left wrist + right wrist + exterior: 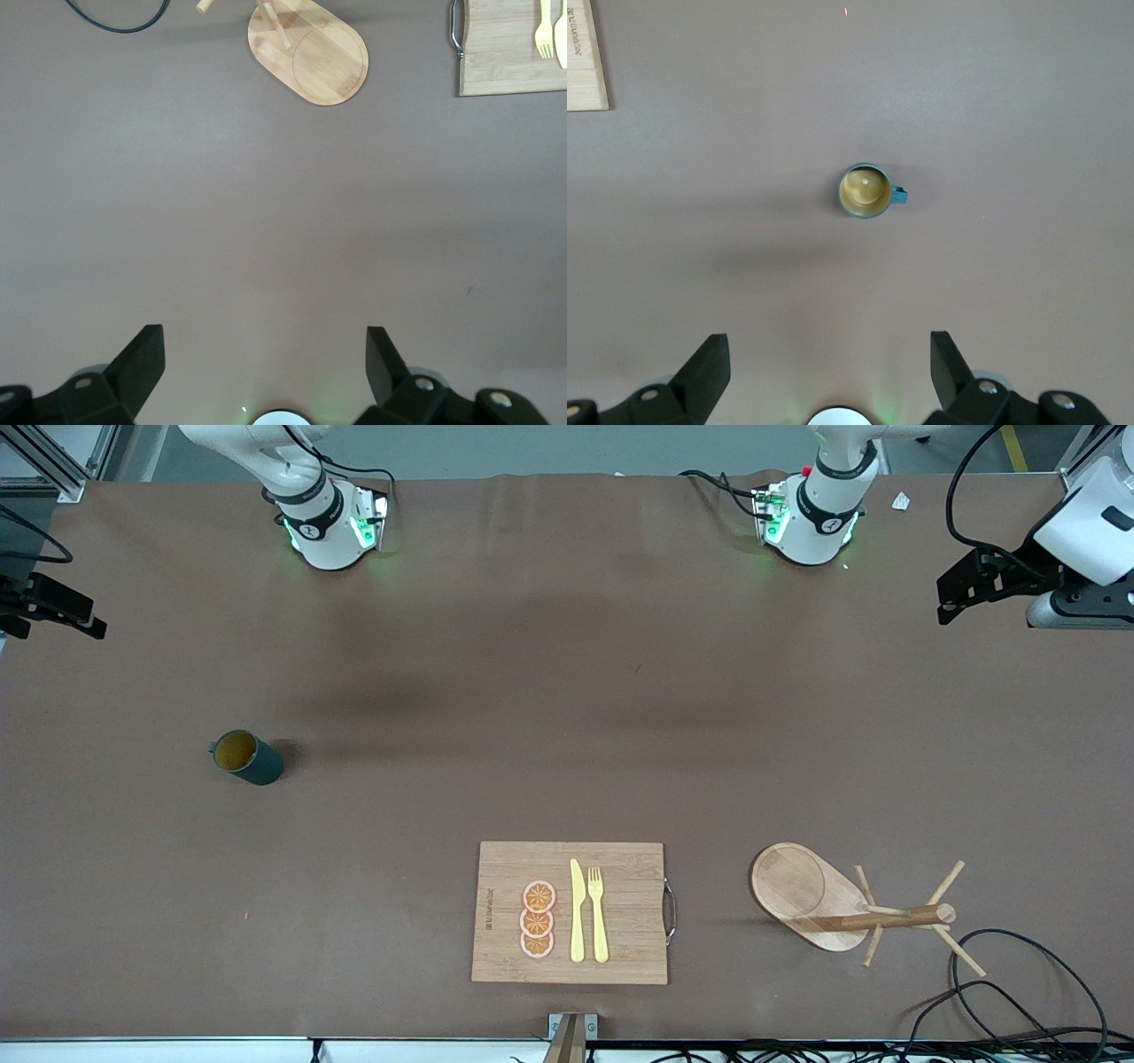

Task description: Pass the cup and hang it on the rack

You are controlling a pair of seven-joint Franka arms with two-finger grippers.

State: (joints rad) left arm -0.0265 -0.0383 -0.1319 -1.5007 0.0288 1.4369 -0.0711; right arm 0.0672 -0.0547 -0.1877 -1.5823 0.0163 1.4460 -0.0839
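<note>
A: Checking start pose: where's the cup (pixel 247 757) vs the grippers?
B: Upright on the bare brown table (pixel 567 691), toward the right arm's end. Right gripper (pixel 830 367) hangs high above it, fingers spread, empty; cup ahead of the fingertips, rim up, handle sideways
A: Left?
B: Left gripper (pixel 266 367) also spread, empty, waiting. The rack (pixel 833 903) stands ahead of it, beside the cutting board (pixel 569 912)
A: Room?
B: Open table round the cup; right arm looks nearer
</note>
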